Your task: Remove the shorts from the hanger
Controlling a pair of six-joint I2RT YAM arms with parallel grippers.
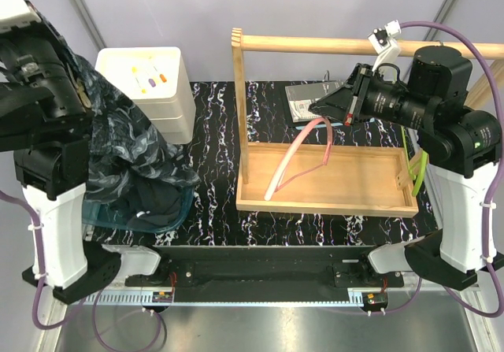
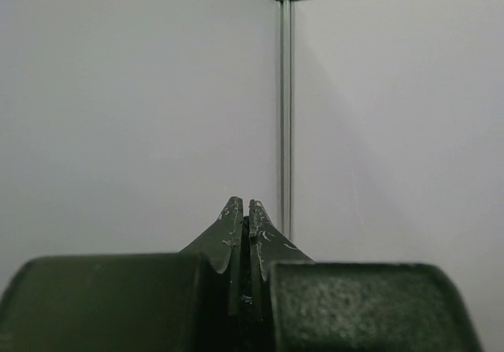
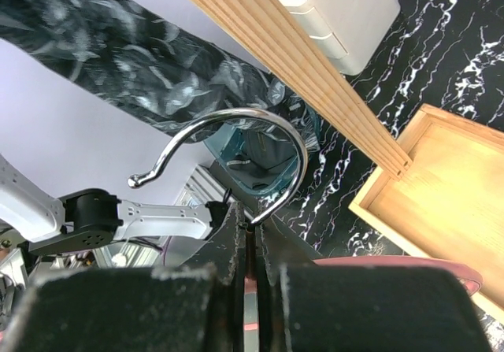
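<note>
Left of the wooden rack [image 1: 315, 44], and well clear of it, the marbled shorts [image 1: 118, 139] hang from my raised left arm. They run down into a teal bin [image 1: 96, 214] off the rack's near-left corner, where darker cloth is heaped that I take for the plain shorts [image 1: 157, 204]. My left gripper [image 2: 246, 208] has its jaws pressed nearly together. Its wrist view shows no cloth past the tips, so I judge only from the overhead view that it pinches the top of the marbled pair. Near the rack's middle, my right gripper [image 1: 334, 105] is clamped tight on the metal hook [image 3: 228, 113] of the pink hanger [image 1: 295, 157], whose body dangles bare into the rack's tray. I see no cloth touching the hanger, so I judge the removal done bar the drop. That falls to the left arm: the cloth's long axis runs from its fingers down to the bin, and the right arm is well apart.
</note>
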